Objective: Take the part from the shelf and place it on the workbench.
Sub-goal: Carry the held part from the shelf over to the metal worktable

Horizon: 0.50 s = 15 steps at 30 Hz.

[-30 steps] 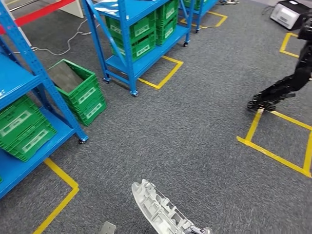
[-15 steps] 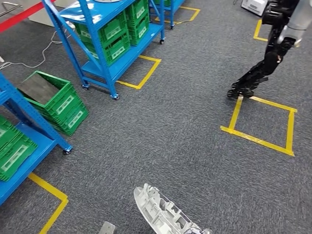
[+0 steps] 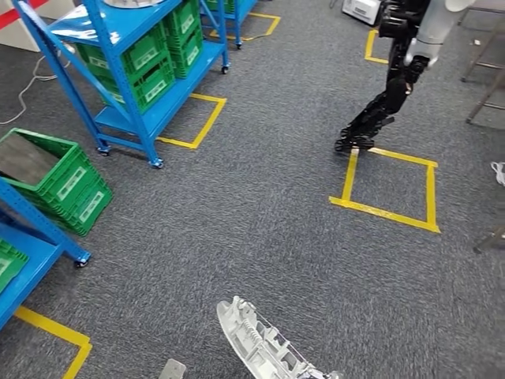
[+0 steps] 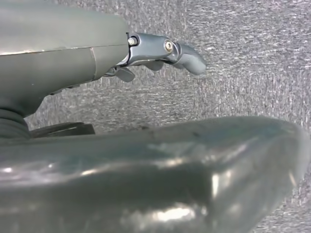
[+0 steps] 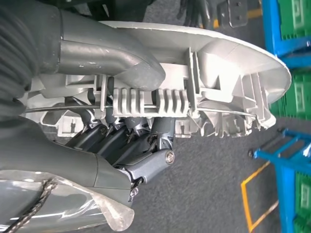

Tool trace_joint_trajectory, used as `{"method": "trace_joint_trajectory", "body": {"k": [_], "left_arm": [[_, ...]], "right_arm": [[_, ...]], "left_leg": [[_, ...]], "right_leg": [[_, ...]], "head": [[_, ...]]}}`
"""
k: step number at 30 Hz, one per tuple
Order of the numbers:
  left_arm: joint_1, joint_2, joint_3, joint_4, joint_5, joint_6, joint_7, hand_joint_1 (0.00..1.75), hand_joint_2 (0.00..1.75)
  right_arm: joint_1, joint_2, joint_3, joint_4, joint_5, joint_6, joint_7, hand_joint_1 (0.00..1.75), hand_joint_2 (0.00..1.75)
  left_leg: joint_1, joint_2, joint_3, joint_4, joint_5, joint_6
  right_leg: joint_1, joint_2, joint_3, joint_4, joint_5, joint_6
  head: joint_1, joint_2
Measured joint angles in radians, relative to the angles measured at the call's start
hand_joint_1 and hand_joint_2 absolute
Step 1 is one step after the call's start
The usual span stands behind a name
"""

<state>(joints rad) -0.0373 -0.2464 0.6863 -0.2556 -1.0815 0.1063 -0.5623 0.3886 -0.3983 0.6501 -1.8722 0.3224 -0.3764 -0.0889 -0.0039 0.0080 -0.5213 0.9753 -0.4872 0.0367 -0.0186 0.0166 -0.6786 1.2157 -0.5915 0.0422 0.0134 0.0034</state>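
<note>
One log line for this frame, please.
right hand: holds grey part | left hand: holds nothing | below: carpet

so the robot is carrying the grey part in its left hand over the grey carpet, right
Not quite: the grey part is held in the right hand, not the left. The right wrist view shows its thumb and fingers clasping the part. The left hand holds nothing. The rest stands: it is over grey carpet.

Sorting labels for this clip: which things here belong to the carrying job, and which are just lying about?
Job:
- grey part
- right hand, holding the part
- blue shelf

Just there:
- green crates
- yellow floor tape
- another robot
</note>
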Motion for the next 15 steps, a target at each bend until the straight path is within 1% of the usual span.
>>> {"method": "trace_joint_trajectory", "body": {"k": [1, 2, 3, 4, 5, 6, 7, 8, 10, 11, 13, 14, 15], "left_arm": [[0.001, 0.000, 0.000, 0.000, 0.000, 0.000, 0.000, 0.00, 0.00], [0.001, 0.000, 0.000, 0.000, 0.000, 0.000, 0.000, 0.00, 0.00], [0.001, 0.000, 0.000, 0.000, -0.001, 0.000, 0.000, 0.00, 0.00], [0.001, 0.000, 0.000, 0.000, -0.001, 0.000, 0.000, 0.00, 0.00], [0.001, 0.000, 0.000, 0.000, -0.002, 0.000, 0.000, 0.00, 0.00], [0.001, 0.000, 0.000, 0.000, -0.002, 0.001, 0.000, 0.00, 0.00], [0.000, 0.000, 0.000, 0.000, -0.002, 0.001, 0.000, 0.00, 0.00], [0.000, 0.001, 0.000, 0.000, -0.003, 0.002, 0.000, 0.00, 0.00], [0.000, 0.001, 0.000, 0.000, -0.005, 0.002, 0.000, 0.00, 0.00], [0.000, 0.000, 0.000, 0.000, -0.005, 0.002, 0.000, 0.00, 0.00], [-0.001, 0.000, 0.000, 0.000, -0.006, 0.003, 0.000, 0.00, 0.00], [-0.001, 0.000, 0.000, 0.001, -0.007, 0.003, 0.000, 0.00, 0.00], [0.000, 0.000, 0.000, 0.002, -0.008, 0.003, 0.000, 0.00, 0.00]], "right_arm": [[0.000, 0.000, 0.000, 0.001, 0.001, 0.000, 0.001, 1.75, 1.75], [0.001, 0.001, -0.001, 0.001, 0.002, 0.000, 0.002, 1.75, 1.75], [0.001, 0.001, -0.001, 0.002, 0.002, 0.000, 0.003, 1.75, 1.75], [0.001, 0.001, -0.001, 0.002, 0.002, 0.000, 0.003, 1.75, 1.75], [0.000, 0.001, -0.001, 0.002, 0.002, 0.000, 0.004, 1.75, 1.75], [0.000, 0.001, -0.001, 0.002, 0.002, 0.000, 0.004, 1.75, 1.75], [0.000, 0.001, -0.002, 0.002, 0.002, 0.000, 0.004, 1.75, 1.75], [0.000, 0.002, -0.002, 0.002, 0.003, 0.000, 0.005, 1.75, 1.75], [0.002, 0.003, -0.002, 0.002, 0.004, -0.001, 0.007, 1.75, 1.75], [0.003, 0.004, -0.002, 0.002, 0.004, -0.002, 0.008, 1.75, 1.75], [0.004, 0.005, -0.002, 0.002, 0.005, -0.002, 0.010, 1.75, 1.75], [0.005, 0.006, -0.002, 0.002, 0.005, -0.002, 0.012, 1.75, 1.75], [0.007, 0.007, -0.002, 0.002, 0.003, -0.001, 0.014, 1.75, 1.75]], "left_leg": [[-0.001, 0.011, 0.000, 0.000, -0.001, 0.000], [-0.002, 0.022, -0.001, 0.001, -0.001, 0.000], [-0.001, 0.032, 0.000, 0.002, -0.002, -0.001], [0.000, 0.040, 0.001, 0.004, -0.004, -0.004], [0.000, 0.048, 0.001, 0.008, -0.008, -0.010], [-0.002, 0.054, 0.001, 0.014, -0.013, -0.016], [-0.004, 0.059, 0.001, 0.019, -0.017, -0.022], [-0.006, 0.064, 0.001, 0.023, -0.020, -0.027], [-0.005, 0.075, 0.003, 0.024, -0.020, -0.034], [-0.004, 0.078, 0.004, 0.025, -0.021, -0.037], [-0.002, 0.080, 0.003, 0.026, -0.024, -0.041], [-0.001, 0.061, -0.017, 0.075, -0.054, -0.044], [0.001, 0.041, -0.049, 0.151, -0.092, -0.046]], "right_leg": [[-0.002, -0.005, -0.022, 0.049, -0.017, 0.004], [-0.003, -0.009, -0.029, 0.067, -0.016, 0.007], [-0.005, -0.013, -0.015, 0.045, 0.002, 0.010], [-0.007, -0.022, 0.020, -0.015, 0.034, 0.013], [-0.008, -0.041, 0.061, -0.088, 0.058, 0.015], [-0.008, -0.055, 0.096, -0.150, 0.076, 0.013], [-0.007, -0.065, 0.120, -0.191, 0.084, 0.007], [-0.004, -0.067, 0.127, -0.204, 0.083, 0.000], [-0.002, -0.050, 0.125, -0.202, 0.087, -0.016], [-0.001, -0.045, 0.124, -0.202, 0.088, -0.021], [-0.003, -0.039, 0.125, -0.204, 0.091, -0.026], [-0.002, -0.033, 0.124, -0.204, 0.092, -0.030], [-0.001, -0.022, 0.122, -0.204, 0.094, -0.035]], "head": [[0.000, 0.000], [0.000, 0.000], [0.000, 0.000], [0.000, 0.000], [0.000, 0.000], [0.001, 0.000], [0.000, 0.000], [-0.002, 0.000], [-0.004, 0.000], [-0.004, 0.000], [-0.004, 0.000], [-0.005, 0.000], [-0.006, 0.000]]}}
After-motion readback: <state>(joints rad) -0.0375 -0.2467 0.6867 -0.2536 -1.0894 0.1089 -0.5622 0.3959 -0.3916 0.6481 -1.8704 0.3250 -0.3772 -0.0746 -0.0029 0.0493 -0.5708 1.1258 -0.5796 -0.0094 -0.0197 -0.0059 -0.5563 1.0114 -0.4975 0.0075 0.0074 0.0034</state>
